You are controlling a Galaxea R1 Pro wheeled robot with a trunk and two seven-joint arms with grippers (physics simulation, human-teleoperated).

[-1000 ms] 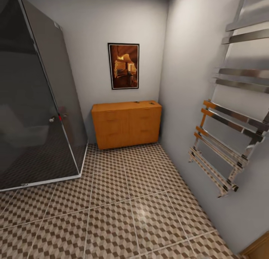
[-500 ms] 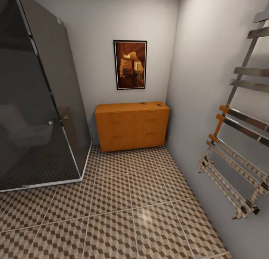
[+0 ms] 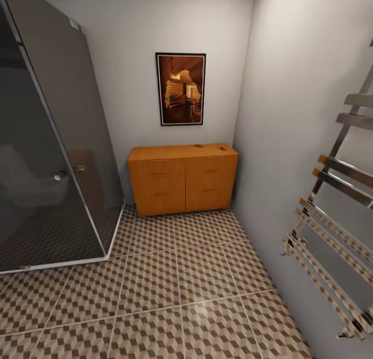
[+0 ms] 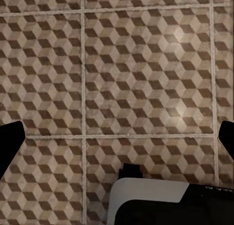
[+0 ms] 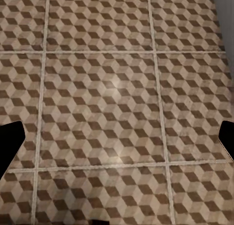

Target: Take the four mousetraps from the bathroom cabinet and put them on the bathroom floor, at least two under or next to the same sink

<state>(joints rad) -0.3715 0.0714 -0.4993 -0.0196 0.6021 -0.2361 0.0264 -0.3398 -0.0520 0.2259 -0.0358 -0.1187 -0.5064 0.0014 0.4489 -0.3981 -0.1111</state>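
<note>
Cabinet stands against the far wall, in the corner beside the right wall, drawers shut. Two small dark things lie on its top near the right end, too small to tell as mousetraps. Above the cabinet hangs a picture; left of it is a dark glass shower; on the right wall, a towel rail. Before the cabinet spreads the floor. Each wrist view looks down on floor, with left end effector and right end effector fingertips wide apart, holding nothing
</note>
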